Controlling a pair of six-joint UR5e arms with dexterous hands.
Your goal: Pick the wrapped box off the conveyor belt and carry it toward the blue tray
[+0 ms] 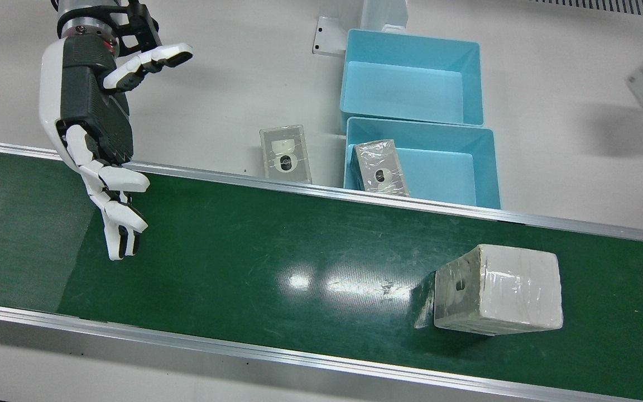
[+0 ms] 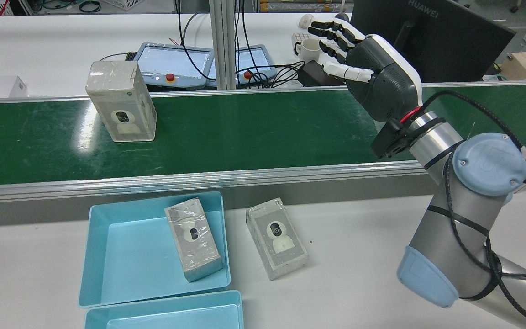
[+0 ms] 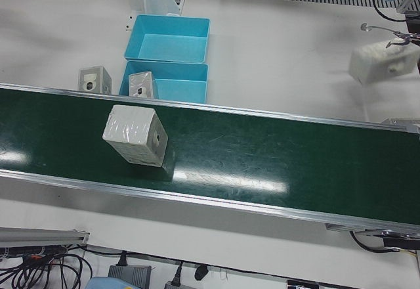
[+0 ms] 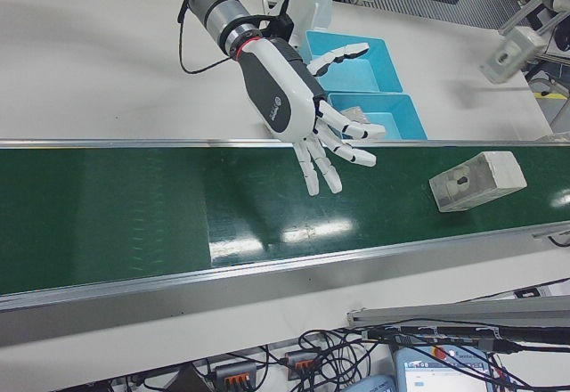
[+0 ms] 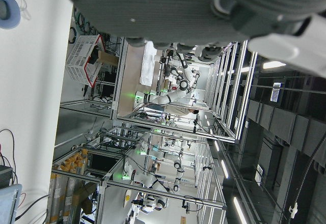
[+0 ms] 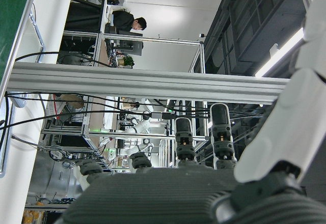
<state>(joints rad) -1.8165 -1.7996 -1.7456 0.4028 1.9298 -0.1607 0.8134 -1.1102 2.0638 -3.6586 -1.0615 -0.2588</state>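
in the front view, nearest the operators' side, the green conveyor belt (image 1: 277, 262) runs across the picture between its two aluminium rails. the wrapped box (image 1: 497, 297) sits on the belt toward the view's right, touched by nothing, its film-covered face with a round hole turned toward the view's left. well apart from it, over the belt's far edge on the view's left, hangs the right hand (image 1: 95, 131), palm open with its fingers (image 1: 119, 226) spread and pointing out over the belt; it grasps nothing. the rear view shows the same hand raised above the belt with the fingers fanned.

beyond the belt's far rail, on the white table (image 1: 567, 167), a blue tray (image 1: 489, 167) stands just beside the rail, and a second wrapped box (image 1: 381, 167) lies tilted in its left part, leaning on the tray's wall. a third wrapped box (image 1: 285, 153) lies flat on the table just to the view's left of this tray, apart from it. a second blue tray (image 1: 475, 84) stands directly behind the first, touching it or nearly so.

the left hand (image 3: 384, 62) cannot be made out in the outer views; whether it is released or clenched cannot be told. its own camera shows only the hand's grey underside and the hall beyond.
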